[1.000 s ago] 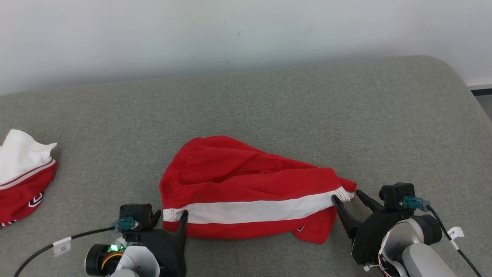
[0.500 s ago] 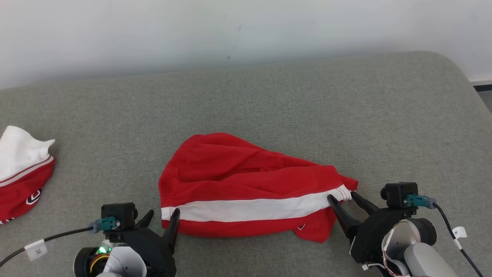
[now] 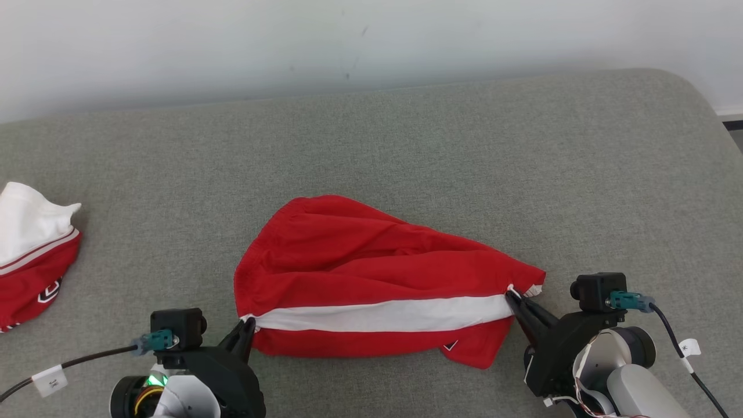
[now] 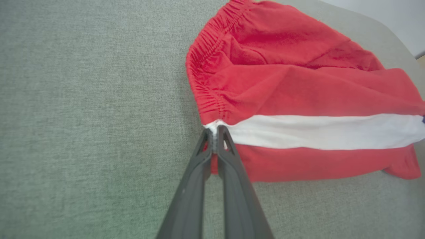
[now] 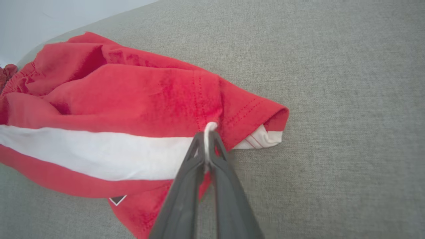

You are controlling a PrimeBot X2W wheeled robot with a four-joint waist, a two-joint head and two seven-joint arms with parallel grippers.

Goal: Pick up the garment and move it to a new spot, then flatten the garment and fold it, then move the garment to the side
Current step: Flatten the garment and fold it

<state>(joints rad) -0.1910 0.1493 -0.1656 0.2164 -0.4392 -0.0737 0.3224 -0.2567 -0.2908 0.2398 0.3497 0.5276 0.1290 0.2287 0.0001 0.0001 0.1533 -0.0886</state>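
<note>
The red shorts [image 3: 371, 261] lie rumpled near the front middle of the grey padded surface [image 3: 464, 151]. Your left end effector [image 3: 246, 326] is clenched on the waistband end of their white stripe, and your right end effector [image 3: 513, 296] on the hem end. You have bare padding behind up to the wall [image 3: 371, 46] and out to the rounded right corner. A second red-and-white garment [image 3: 32, 273] at the far left is cut off by the frame.
</note>
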